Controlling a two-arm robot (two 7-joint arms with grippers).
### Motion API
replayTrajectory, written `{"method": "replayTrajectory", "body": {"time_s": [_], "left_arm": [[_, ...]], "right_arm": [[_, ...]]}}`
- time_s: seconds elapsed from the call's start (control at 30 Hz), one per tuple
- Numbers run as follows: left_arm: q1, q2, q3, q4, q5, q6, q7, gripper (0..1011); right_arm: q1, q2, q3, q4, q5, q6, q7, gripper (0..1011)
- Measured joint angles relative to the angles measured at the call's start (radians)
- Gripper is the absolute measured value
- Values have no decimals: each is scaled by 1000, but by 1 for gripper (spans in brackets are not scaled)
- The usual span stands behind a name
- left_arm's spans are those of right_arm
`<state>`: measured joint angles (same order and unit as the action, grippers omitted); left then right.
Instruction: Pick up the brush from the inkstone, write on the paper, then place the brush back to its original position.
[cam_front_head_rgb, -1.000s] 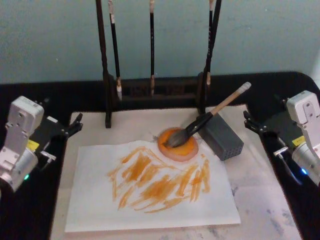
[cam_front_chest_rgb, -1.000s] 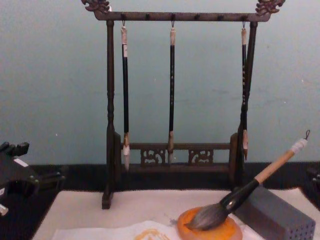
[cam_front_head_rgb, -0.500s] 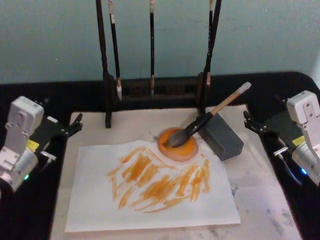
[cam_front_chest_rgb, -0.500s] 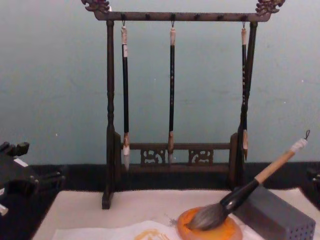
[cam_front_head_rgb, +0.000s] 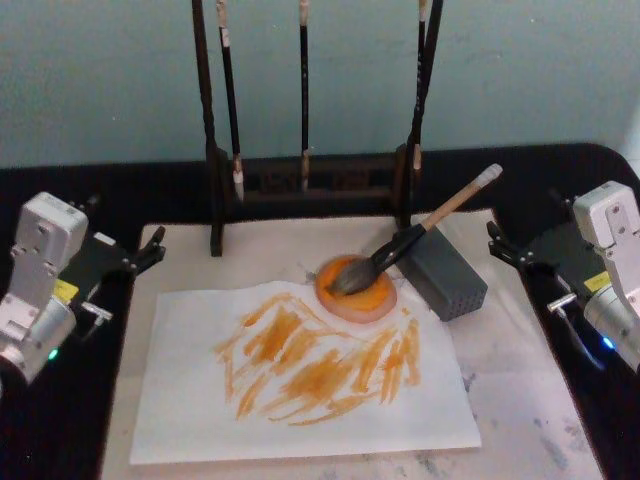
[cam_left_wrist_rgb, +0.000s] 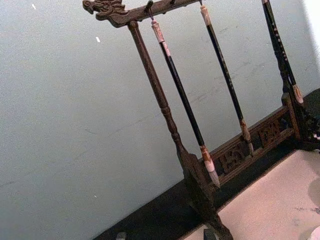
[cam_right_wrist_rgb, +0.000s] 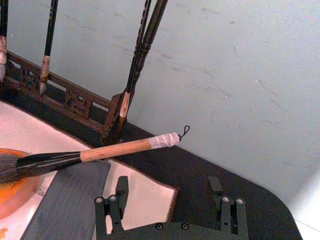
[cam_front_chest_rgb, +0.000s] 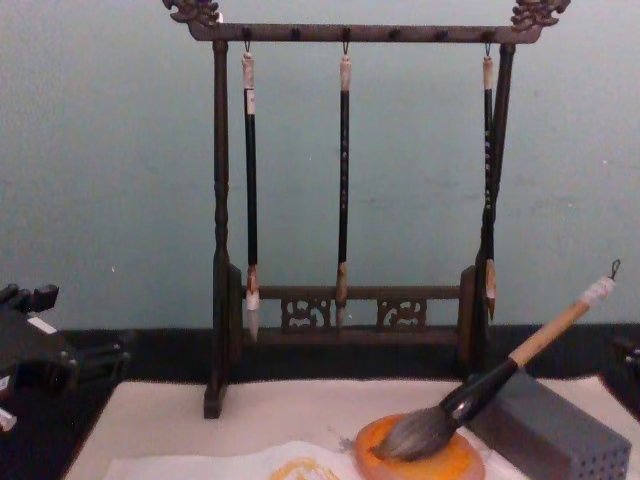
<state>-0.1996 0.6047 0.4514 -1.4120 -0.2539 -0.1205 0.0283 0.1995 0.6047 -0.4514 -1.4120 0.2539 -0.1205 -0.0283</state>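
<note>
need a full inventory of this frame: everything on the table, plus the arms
table: 1, black, under everything
mat: 1, beige, on the table
paper: 1, white with orange strokes, on the mat's near part
inkstone: 1, orange, at the paper's far right corner
grey block: 1, grey, just right of the inkstone
brush: 1, tan handle, grey-brown bristles, bristles on the inkstone, propped across the grey block
stand: 1, dark wood, at the mat's far edge
thin brushes: 3, dark with pale ends, hanging from the stand
left gripper: 1, black, open, beside the mat's left edge
right gripper: 1, black, open, beside the mat's right edge
</note>
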Motion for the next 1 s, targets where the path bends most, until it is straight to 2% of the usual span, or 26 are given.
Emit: {"method": "replayTrajectory", "body": {"time_s": [0.77,0.9,1.0], "left_arm": [[0,0,0,0,0,0,0,1001],[0,0,0,0,0,0,0,1001],[0,0,0,0,0,0,0,1001]], "right_arm": [[0,0,0,0,0,0,1,1000],[-14,-5,22,-14,24,-1,26,1000],[-22,-15,43,-20,66,6,55,1000]]}}
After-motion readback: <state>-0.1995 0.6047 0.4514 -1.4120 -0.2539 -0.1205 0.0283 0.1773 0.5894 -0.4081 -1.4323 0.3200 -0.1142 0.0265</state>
